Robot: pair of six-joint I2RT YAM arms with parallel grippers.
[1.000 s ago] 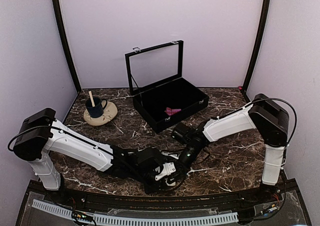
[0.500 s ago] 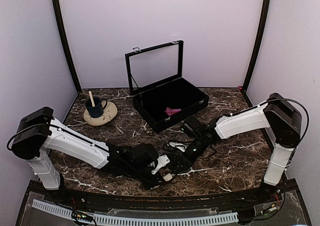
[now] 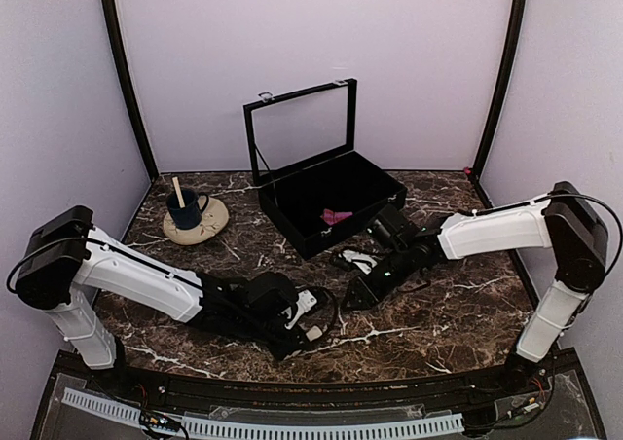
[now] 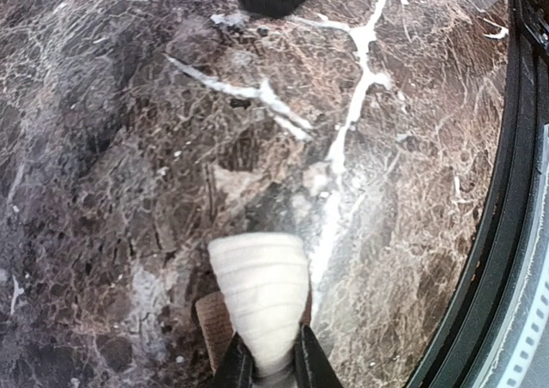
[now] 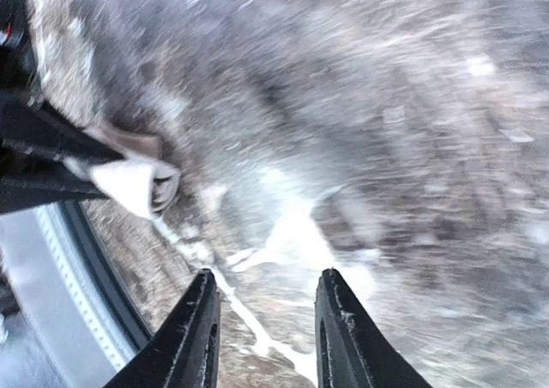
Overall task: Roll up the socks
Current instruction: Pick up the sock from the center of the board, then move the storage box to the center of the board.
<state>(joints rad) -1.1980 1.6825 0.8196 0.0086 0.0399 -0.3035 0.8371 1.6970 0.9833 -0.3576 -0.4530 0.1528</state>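
While the left tool [image 4: 270, 364] pinches a cream-beige ribbed cloth sock [image 4: 257, 289], a short roll jutting just ahead of its nearly shut fingers [image 4: 233, 366] with the dark marbled bench [image 4: 129, 148] beneath, the right tool [image 5: 266, 336] hangs with jaws parted and nothing between them, that roll ahead to its left. The magenta-pink cloth sock [image 3: 338, 216] lies beyond the right tool in the open black case [image 3: 284, 228].

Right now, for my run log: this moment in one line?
left jaws: shut on cream sock | right jaws: open, empty | pink sock: in black case
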